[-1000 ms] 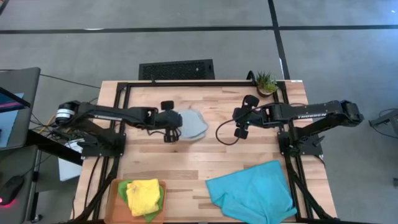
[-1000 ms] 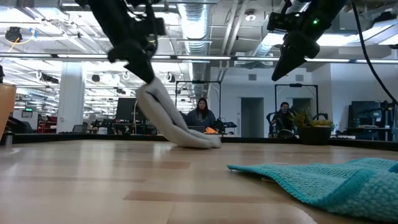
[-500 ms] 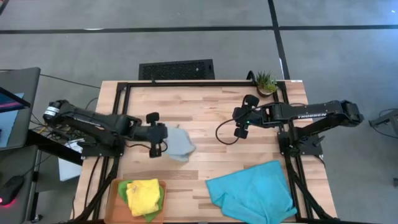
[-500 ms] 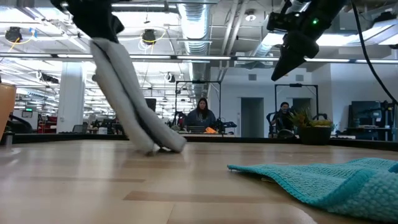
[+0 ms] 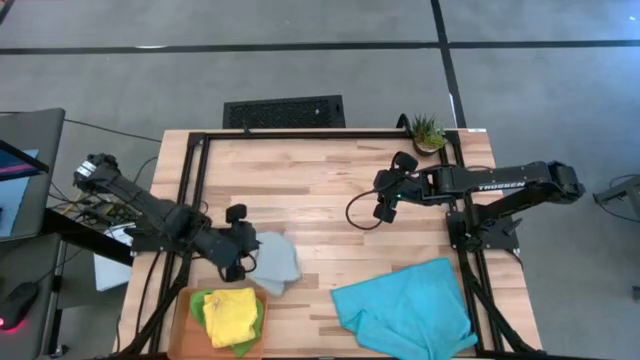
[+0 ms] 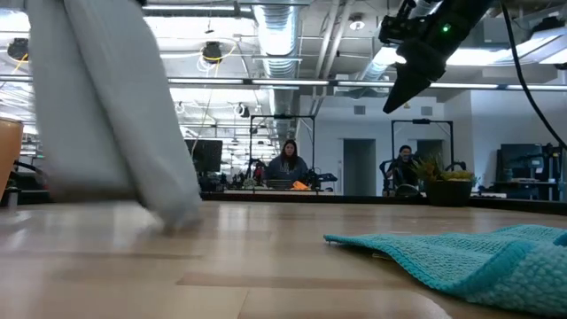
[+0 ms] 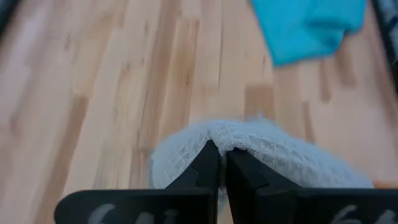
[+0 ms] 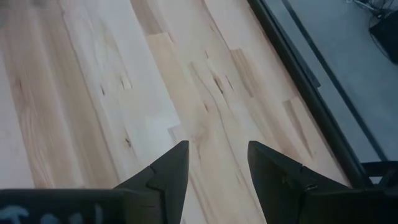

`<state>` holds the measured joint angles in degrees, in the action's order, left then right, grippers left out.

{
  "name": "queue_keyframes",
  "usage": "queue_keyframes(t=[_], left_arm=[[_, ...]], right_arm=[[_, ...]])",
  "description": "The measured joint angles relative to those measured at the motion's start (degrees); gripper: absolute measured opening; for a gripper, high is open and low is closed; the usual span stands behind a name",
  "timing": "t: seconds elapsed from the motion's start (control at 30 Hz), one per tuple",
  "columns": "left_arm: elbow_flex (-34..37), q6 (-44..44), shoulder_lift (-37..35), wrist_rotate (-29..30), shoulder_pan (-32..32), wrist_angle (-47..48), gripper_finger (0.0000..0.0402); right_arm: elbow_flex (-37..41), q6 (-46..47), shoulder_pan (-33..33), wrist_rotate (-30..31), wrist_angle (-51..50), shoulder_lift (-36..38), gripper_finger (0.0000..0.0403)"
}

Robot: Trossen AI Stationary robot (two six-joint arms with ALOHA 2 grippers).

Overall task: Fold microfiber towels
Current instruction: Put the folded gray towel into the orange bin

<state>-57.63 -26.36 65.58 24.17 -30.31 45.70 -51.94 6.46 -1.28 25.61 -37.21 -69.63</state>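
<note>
My left gripper (image 5: 245,256) is shut on the light grey towel (image 5: 277,262) at the near left of the table, just beyond the orange tray (image 5: 185,300). In the low view the grey towel (image 6: 106,106) hangs close to the camera as a broad strip. A yellow towel (image 5: 232,312) lies on a green towel (image 5: 205,303) in the tray. The turquoise towel (image 5: 405,305) lies crumpled at the near right. My right gripper (image 5: 385,205) hovers open above the right middle of the table, with bare wood between its fingers (image 8: 217,149). My left gripper pinches a rounded, bunched fold of the grey towel (image 7: 249,140) between its two shut fingers (image 7: 205,168). The fingers slant downward from the table's left side. The towel hangs below and beyond them toward the right; whether its lower end (image 6: 182,217) touches the wood I cannot tell.
A small potted plant (image 5: 428,132) stands at the far right corner. A black frame (image 5: 195,165) runs along the table's edges. Bare wood lies across the table's middle (image 5: 320,230) between the arms. People sit in the room behind (image 6: 288,164).
My left gripper has swung from the table's far middle toward its near left corner and risen a little, staying shut. The grey towel has travelled with it, its lower end trailing over the wood, and now hangs beside the tray. My right gripper's opening has not changed.
</note>
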Motion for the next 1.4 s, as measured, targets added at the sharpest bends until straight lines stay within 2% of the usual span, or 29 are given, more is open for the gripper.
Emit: queue_keyframes(t=[0.2, 0.33, 0.47, 0.7, 0.87, 1.1, 1.4], left_arm=[[-6.0, -1.7, 0.0, 7.3, -7.2, -0.7, 0.0], [-8.0, -2.7, 0.0, 9.6, -11.3, -5.7, 0.0], [-8.3, -2.8, 0.1, 10.6, -15.6, -11.6, 0.0], [-6.4, -11.6, 1.1, 14.2, -21.7, -11.6, 0.0], [-4.9, -21.2, 5.4, 12.2, -23.4, -7.6, 0.0], [-4.8, -34.1, 10.3, 1.9, -25.9, -3.7, 0.0], [-4.8, -49.9, 10.2, 1.2, -30.6, 6.8, 0.0]], right_arm=[[0.0, 0.7, 0.0, 0.0, 0.0, 0.0, 0.0188], [0.0, 0.7, 0.0, 0.0, 0.0, 0.0, 0.0188], [0.0, 0.7, 0.0, 0.0, 0.0, 0.0, 0.0188], [0.0, 0.6, 0.0, 0.0, 0.0, 0.0, 0.0188], [0.0, 0.6, 0.0, 0.2, 0.0, 0.0, 0.0188], [0.0, 0.6, 0.0, 0.2, 0.0, 0.0, 0.0188], [0.0, 0.6, 0.0, 0.2, 0.0, 0.0, 0.0188]])
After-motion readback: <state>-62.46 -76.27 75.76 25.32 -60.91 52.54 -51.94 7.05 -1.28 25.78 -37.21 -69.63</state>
